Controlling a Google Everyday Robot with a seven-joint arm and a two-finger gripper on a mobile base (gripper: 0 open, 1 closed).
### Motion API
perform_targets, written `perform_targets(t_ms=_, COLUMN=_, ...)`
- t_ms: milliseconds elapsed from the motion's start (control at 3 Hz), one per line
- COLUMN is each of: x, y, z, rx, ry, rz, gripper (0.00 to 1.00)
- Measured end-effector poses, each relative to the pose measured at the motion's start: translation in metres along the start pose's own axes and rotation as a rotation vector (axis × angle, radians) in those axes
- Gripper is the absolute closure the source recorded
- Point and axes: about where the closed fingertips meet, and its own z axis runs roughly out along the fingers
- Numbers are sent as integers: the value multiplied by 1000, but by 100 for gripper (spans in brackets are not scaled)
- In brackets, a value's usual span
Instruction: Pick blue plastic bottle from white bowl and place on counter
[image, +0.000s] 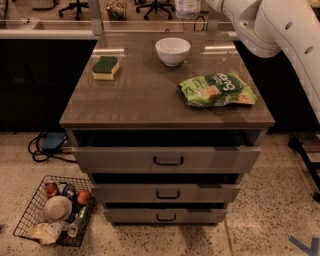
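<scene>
The white bowl (172, 50) stands empty at the back middle of the grey-brown counter (145, 95). The lower part of the blue plastic bottle (188, 7), clear with a pale label, shows at the top edge of the camera view, above and behind the bowl and off the counter. Its cap is cut off. My white arm (270, 30) reaches in from the right toward the bottle. The gripper lies beyond the top edge, out of view, so what holds the bottle is hidden.
A green-and-yellow sponge (105, 67) lies at the back left and a green snack bag (216, 89) at the right of the counter. Three drawers (168, 160) stand slightly open below. A wire basket (55, 210) of items sits on the floor at the left.
</scene>
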Motion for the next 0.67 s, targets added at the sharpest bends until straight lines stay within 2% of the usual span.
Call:
perform_targets(t_ms=333, x=15, y=2, z=-17, rx=47, ry=-5, rz=19, gripper=100)
perform_targets(t_ms=667, x=62, y=13, z=-53, rx=107, ry=29, rz=25, gripper=100)
